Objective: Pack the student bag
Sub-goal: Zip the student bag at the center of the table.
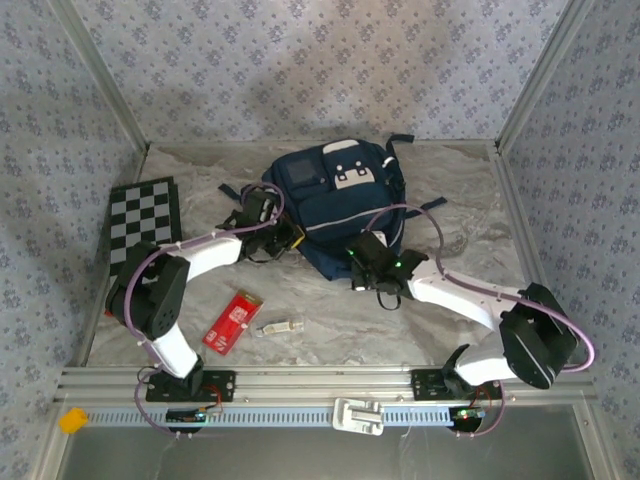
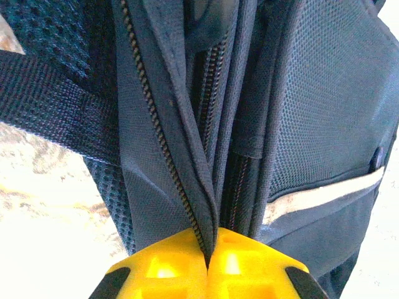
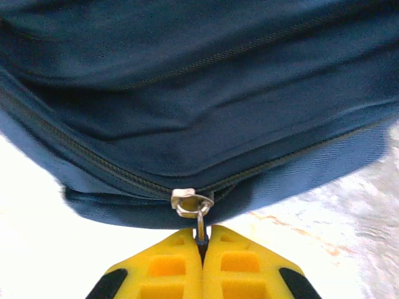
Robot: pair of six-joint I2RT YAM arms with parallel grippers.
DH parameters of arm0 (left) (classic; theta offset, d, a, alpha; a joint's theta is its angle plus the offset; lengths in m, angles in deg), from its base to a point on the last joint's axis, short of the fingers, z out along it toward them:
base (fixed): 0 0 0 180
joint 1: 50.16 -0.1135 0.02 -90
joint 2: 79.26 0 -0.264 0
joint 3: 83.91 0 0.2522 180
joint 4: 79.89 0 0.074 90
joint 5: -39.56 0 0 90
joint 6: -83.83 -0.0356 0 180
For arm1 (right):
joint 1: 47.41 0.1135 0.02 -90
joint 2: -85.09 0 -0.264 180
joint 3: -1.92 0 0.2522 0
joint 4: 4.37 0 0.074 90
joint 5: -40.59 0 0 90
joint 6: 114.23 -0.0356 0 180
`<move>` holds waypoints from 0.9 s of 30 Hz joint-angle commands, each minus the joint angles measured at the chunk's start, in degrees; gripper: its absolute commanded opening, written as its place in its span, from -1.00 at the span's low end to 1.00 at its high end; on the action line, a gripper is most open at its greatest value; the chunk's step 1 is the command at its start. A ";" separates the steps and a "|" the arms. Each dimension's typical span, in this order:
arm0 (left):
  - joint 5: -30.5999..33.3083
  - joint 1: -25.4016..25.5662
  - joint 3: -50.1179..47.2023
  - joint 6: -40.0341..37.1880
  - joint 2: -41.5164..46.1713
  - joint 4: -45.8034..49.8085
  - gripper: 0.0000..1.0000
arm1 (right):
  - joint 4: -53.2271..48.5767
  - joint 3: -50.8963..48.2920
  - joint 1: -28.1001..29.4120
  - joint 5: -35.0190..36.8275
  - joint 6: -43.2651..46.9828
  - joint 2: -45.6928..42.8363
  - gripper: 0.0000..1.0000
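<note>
The student bag [image 1: 335,205], a navy backpack with a white patch and a pale stripe, lies flat in the middle of the table. My left gripper [image 1: 290,238] sits at its left side, and in the left wrist view its yellow fingers [image 2: 163,268] are shut on a fold of the bag's fabric beside an open zipper [image 2: 156,131]. My right gripper [image 1: 362,280] is at the bag's near edge. Its jaws are shut on the pull tab of the metal zipper slider [image 3: 192,202], on the seam of the student bag [image 3: 206,93].
A red packet [image 1: 232,320] and a small pale object [image 1: 280,327] lie on the table near the left arm. A checkered board [image 1: 145,218] rests at the left edge. Wallpapered walls close the table at the back and sides.
</note>
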 commanded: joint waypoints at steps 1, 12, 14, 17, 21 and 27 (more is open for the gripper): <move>3.54 -2.95 5.65 -6.01 -1.26 1.38 -1.00 | -7.00 -1.30 -1.43 -0.54 2.27 -0.53 -1.00; -1.61 -4.61 10.52 -12.73 -1.93 6.62 -0.46 | 2.74 7.37 3.07 -6.38 5.58 10.66 -1.00; -2.10 -4.28 6.58 -10.37 1.50 5.13 -0.27 | 3.11 7.68 2.98 -5.76 5.38 11.72 -1.00; -1.14 -2.80 0.94 -4.01 5.56 4.28 -0.05 | 2.33 8.43 2.88 -5.22 5.35 12.93 -1.00; -0.54 2.07 -2.16 3.97 6.37 1.01 0.04 | 3.03 8.78 2.74 -5.34 5.31 13.91 -0.98; 2.35 7.41 2.76 7.75 0.34 3.78 0.08 | 3.32 9.56 2.65 -5.08 5.02 15.14 -0.95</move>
